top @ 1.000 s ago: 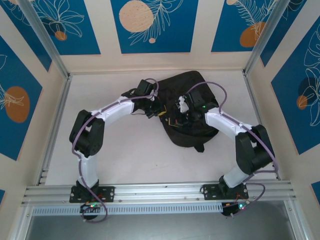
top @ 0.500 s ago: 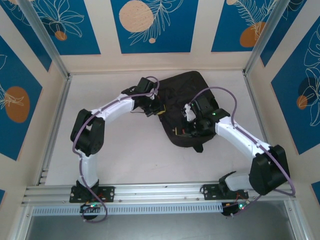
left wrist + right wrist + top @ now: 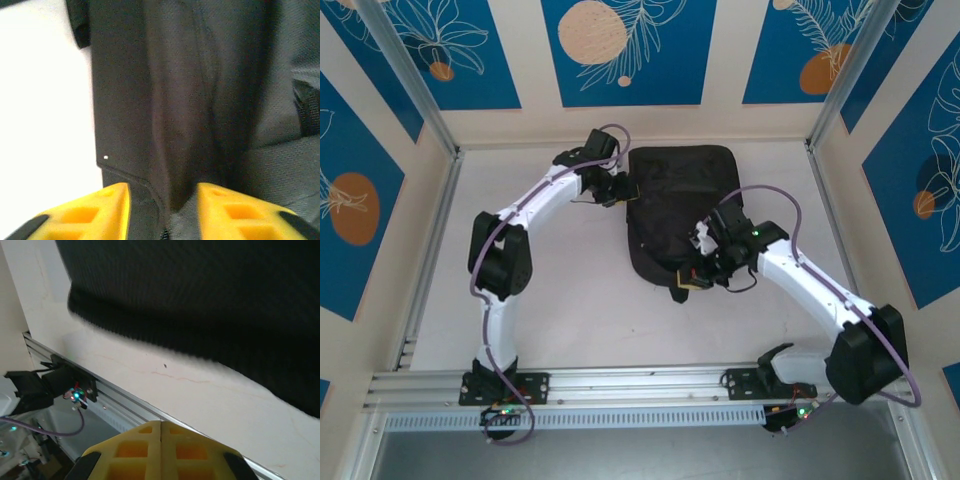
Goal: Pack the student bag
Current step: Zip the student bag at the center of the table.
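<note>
The student bag [image 3: 680, 210], a large black fabric backpack, lies flat at the middle of the table. My left gripper [image 3: 623, 194] is at the bag's far left edge. In the left wrist view its yellow fingers [image 3: 112, 202] stand apart over the bag [image 3: 190, 90], with a loose fold of black fabric rising between them, so the left gripper [image 3: 162, 192] is open. My right gripper [image 3: 689, 283] is at the bag's near edge. In the right wrist view that gripper [image 3: 160, 422] is shut with nothing in it, and the bag [image 3: 200, 295] is just beyond its tips.
The white table [image 3: 560, 300] is boxed in by patterned blue and cream walls. An aluminium rail [image 3: 640, 385] carrying both arm bases runs along the near edge, and the same rail [image 3: 115, 395] appears in the right wrist view. A metal post [image 3: 415, 85] stands at the far left.
The left gripper has opened and moved toward the far left. The right arm has swung toward the near edge. The bag now lies flatter and straighter.
</note>
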Tool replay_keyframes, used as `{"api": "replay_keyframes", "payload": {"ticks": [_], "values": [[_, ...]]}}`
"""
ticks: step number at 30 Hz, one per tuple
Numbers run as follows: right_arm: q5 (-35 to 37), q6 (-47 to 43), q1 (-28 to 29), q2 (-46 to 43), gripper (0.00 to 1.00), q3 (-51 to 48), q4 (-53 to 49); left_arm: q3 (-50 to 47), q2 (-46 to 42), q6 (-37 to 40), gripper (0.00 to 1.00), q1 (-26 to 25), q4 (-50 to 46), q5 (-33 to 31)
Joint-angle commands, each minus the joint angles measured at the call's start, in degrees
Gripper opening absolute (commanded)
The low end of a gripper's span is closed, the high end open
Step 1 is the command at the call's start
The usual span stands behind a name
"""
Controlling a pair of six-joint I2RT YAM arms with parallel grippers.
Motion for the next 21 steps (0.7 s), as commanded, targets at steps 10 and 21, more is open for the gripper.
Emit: {"api": "replay_keyframes", "payload": {"ticks": [10, 21], "values": [[1.33, 2.96, 0.75, 3.71, 0.00, 10.86, -0.81, -14.65, -10.78, -5.64, 0.56, -6.78, -2.12, 5.70], [1.20, 3.63, 1.76, 13.53, 0.02, 18.20, 0.33, -17.16, -9.20, -6.55, 0.19, -7.27, -1.65, 3.73]]}}
